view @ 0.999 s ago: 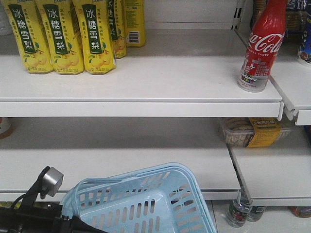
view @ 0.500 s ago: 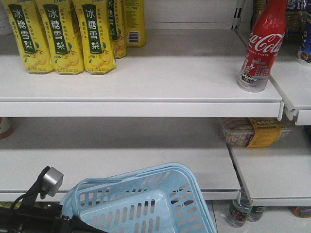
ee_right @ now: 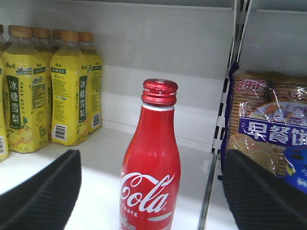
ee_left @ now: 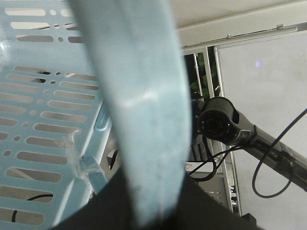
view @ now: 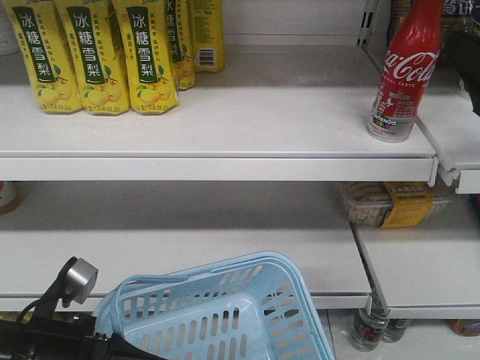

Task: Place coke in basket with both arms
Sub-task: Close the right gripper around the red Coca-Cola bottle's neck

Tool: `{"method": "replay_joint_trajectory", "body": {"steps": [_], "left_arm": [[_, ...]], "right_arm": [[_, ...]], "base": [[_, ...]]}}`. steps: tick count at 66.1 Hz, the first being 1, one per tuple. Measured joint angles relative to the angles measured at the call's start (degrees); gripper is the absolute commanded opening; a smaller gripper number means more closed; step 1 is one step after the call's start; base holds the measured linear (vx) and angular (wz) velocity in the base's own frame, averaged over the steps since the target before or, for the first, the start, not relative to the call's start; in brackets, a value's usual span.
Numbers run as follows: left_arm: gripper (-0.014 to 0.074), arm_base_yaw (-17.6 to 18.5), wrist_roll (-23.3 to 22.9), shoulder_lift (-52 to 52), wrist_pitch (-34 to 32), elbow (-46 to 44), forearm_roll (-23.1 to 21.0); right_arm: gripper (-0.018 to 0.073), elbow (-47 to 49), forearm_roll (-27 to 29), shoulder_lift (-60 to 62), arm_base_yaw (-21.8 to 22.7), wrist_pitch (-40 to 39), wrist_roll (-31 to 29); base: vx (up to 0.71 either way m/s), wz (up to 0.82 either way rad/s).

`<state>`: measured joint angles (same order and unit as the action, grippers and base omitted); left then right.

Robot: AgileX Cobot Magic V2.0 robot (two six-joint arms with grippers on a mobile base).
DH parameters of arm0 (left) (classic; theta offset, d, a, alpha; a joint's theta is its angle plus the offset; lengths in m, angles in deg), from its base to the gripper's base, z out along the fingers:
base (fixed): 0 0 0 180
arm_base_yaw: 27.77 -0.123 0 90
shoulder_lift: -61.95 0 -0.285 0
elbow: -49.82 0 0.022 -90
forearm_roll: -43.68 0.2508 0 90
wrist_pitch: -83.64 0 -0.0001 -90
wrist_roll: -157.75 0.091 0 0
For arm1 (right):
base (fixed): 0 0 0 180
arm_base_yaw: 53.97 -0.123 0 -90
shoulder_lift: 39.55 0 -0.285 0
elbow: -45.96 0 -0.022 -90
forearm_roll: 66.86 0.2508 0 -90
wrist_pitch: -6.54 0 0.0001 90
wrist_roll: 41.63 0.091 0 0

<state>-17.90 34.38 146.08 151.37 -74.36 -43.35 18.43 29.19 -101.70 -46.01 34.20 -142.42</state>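
Right tool [ee_right: 151,160] moves open toward the coke [ee_right: 149,139], not yet astride it; the basket [view: 225,274] tilts below to receive it, grip of left tool [view: 99,346] unclear.

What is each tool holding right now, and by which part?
Left tool holds the basket by its handle; right tool is open before the coke, holding nothing.

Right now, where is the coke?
In the front view, the coke stands upright at the right end of the upper shelf, far from the yellow bottles.
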Motion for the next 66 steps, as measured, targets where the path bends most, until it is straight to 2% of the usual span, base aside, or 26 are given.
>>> {"method": "replay_joint_trajectory", "body": {"steps": [13, 54, 66], "left_arm": [[-0.0006, 0.00, 0.00, 0.00, 0.00, 0.00, 0.00], [-0.0006, 0.00, 0.00, 0.00, 0.00, 0.00, 0.00], [-0.0006, 0.00, 0.00, 0.00, 0.00, 0.00, 0.00]], "right_arm": [[0.0585, 1.48, 1.25, -4.03, 0.00, 2.46, -3.73], [0.0585, 9.50, 1.57, -12.52, 0.00, 5.25, -3.97], [0.0585, 11.79, 1.57, -14.97, 0.00, 5.71, -2.36]], "base": [[0.00, 0.00], [0.00, 0.00], [0.00, 0.00]]}}
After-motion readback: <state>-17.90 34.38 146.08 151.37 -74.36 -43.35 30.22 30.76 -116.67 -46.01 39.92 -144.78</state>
